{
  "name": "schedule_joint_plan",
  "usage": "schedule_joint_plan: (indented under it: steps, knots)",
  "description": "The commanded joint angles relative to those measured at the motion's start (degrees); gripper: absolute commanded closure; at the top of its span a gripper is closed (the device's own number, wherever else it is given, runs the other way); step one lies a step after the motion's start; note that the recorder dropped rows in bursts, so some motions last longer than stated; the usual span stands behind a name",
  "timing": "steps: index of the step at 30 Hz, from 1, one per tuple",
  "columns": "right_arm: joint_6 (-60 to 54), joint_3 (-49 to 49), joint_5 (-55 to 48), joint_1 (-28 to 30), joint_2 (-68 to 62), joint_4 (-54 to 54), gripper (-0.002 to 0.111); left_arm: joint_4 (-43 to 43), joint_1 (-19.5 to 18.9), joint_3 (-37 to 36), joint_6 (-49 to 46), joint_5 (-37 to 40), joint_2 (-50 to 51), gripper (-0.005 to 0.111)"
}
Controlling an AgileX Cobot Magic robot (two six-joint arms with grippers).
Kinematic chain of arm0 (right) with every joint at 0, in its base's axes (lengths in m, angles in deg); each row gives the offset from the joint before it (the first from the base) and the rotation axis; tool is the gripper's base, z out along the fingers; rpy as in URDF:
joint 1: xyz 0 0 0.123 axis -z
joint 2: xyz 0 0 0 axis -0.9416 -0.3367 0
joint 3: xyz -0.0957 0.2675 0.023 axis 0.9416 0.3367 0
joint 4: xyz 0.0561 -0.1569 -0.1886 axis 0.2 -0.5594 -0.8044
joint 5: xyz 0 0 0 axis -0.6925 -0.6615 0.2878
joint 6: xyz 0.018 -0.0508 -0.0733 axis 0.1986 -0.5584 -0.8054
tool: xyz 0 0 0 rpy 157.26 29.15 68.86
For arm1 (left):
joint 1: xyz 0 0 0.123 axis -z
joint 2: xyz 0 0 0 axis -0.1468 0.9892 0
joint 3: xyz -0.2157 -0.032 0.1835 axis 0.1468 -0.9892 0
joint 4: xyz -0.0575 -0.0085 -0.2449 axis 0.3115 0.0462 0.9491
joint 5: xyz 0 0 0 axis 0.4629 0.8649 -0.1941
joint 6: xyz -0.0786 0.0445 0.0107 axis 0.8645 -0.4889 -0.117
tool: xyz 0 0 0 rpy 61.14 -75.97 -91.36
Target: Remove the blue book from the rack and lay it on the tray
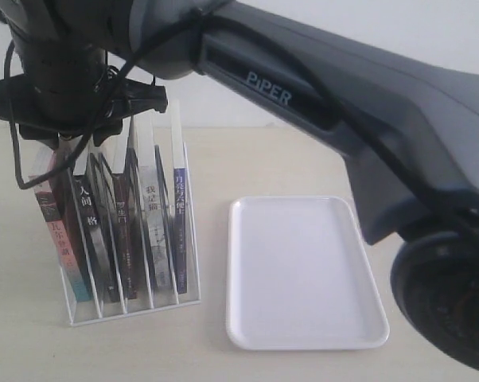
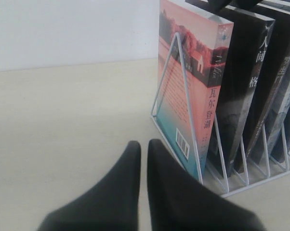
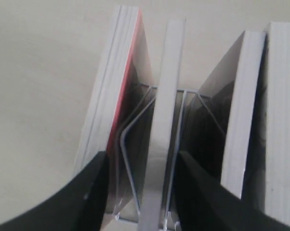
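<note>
Blue book (image 1: 180, 231) stands upright at right end of rack (image 1: 132, 306), left of frame. Judged thin, light, flexible, glossy: pinch the top edge near the spine. Right end effector (image 3: 141, 161) apart over the books; left end effector (image 2: 143, 144) together, empty.

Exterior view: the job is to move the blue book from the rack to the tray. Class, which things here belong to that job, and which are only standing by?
Belong to the job:
- blue book
- rack
- tray
- right gripper, over the rack

Standing by:
- pink-and-teal book
- black-spined books
- grey-spined book
- left gripper, beside the rack
</note>
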State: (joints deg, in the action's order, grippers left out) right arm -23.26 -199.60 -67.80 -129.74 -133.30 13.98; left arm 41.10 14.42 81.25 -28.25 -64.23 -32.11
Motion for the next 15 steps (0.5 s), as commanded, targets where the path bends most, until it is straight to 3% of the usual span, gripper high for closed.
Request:
schedule_joint_plan:
  steps: [1,15]
  knots:
    - [-2.59,-3.76,-2.04,-0.12,3.96,-1.60,0.067,0.00,-0.20,-0.19,0.38,0.04,-0.18,0.102]
    - [-9.06,-6.07,-2.04,2.94,8.87,-1.43,0.067,0.00,-0.20,-0.19,0.38,0.04,-0.18,0.102]
